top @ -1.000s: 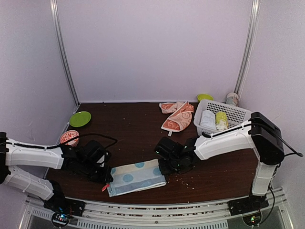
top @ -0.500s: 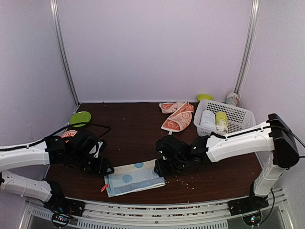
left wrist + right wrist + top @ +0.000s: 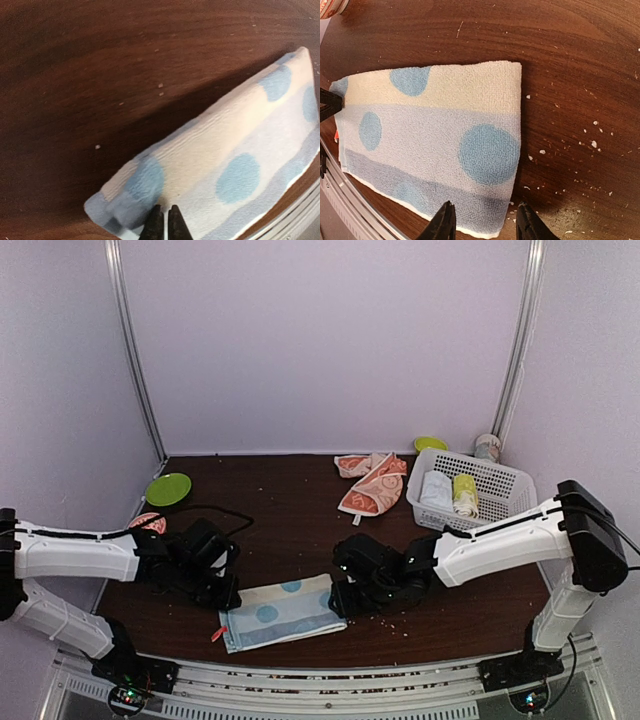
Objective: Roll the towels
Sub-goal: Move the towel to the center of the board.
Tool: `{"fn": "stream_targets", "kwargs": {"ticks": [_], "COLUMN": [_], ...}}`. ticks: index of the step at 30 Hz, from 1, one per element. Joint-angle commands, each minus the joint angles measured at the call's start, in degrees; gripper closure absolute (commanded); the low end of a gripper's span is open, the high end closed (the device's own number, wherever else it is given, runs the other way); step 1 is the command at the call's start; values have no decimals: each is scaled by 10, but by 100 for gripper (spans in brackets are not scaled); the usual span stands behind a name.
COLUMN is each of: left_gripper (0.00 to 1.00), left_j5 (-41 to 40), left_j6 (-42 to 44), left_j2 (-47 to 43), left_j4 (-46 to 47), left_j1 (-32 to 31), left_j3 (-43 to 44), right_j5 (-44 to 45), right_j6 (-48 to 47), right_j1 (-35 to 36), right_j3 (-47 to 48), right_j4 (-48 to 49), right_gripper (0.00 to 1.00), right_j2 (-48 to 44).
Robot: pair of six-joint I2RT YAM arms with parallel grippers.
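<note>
Near the front edge of the desk (image 3: 290, 512), between the two arms, lies the blue dotted towel (image 3: 285, 613), folded flat into a long strip with one short end toward each arm. It looks like soft terry: light, limp and slightly grippy against the wood. I judge it will drag and bunch rather than slide as a sheet, and a loose roll would probably spring open unless it is kept tight and pressed down. It lies in layers, so a hold should take the full thickness at a corner or along a short edge, not just the top ply.

The left claw (image 3: 165, 222) sits at the towel's left corner with its fingers drawn together; I cannot tell whether any cloth is pinched between them. The right claw (image 3: 485, 225) stands apart-fingered, straddling the near corner of the right short end and holding nothing. That end looks a fair place to begin the roll, with the other corner pinned.

The orange towel (image 3: 374, 485) lies crumpled toward the back, just beside the white basket (image 3: 497, 480), well apart from both claws. It should be just as floppy and, I judge, will need spreading flat first
</note>
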Motion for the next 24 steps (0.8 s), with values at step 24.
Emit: {"fn": "stream_targets", "kwargs": {"ticks": [24], "left_gripper": [100], "left_j5": [-41], "left_j6": [-30], "left_j2": [-20], "left_j4": [87], "left_j1": [18], "left_j3": [-142], "right_j5": [-104], "right_j6": [148], "right_j1": [-63], "right_j3": [-140], "right_j4": [224], "right_gripper": [52], "right_j2": [9]}}
